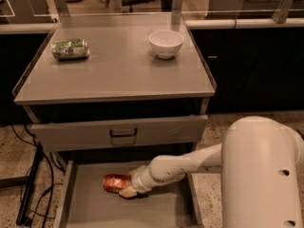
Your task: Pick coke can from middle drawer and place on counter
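The coke can [114, 182] is held in my gripper, just off the floor of the open middle drawer [90, 208], left of centre. My gripper [126, 189] reaches into the drawer from the right and is at the can's right end, closed around it. The white arm [180, 167] hides most of the gripper. The grey counter [118, 65] is above, at the top of the cabinet.
A green can [70, 49] lies on its side at the counter's back left. A white bowl [166, 42] stands at the back right. A partly open upper drawer front with a black handle [122, 133] overhangs the middle drawer. Cables [28, 184] hang at the left.
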Controlling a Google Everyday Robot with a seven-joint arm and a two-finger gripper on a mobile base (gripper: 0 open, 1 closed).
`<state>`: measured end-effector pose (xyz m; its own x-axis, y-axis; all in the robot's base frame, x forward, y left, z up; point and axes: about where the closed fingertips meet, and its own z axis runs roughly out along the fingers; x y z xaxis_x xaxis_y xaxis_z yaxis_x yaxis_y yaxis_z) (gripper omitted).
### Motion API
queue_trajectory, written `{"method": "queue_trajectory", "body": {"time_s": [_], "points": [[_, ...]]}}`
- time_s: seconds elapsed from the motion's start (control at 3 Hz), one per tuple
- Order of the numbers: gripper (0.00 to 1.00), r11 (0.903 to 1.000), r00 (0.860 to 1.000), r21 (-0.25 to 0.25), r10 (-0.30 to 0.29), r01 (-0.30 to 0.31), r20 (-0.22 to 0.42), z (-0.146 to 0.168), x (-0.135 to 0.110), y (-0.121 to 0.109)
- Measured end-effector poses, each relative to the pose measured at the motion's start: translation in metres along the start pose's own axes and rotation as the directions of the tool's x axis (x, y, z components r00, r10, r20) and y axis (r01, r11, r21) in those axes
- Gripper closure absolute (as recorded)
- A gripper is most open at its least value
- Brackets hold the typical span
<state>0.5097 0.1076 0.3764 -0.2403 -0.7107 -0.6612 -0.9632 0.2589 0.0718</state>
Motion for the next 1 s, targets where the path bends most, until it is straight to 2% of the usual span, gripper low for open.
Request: {"method": "queue_trajectory", "body": {"time_s": [0.67,1.0], "points": [[1.00,0.9992,0.998,0.029,-0.028,0.027,0.050,-0.049,-0.016,0.008],[1.00,0.9963,0.995,0.059,-0.067,0.063,0.074,-0.084,-0.023,0.021]]}}
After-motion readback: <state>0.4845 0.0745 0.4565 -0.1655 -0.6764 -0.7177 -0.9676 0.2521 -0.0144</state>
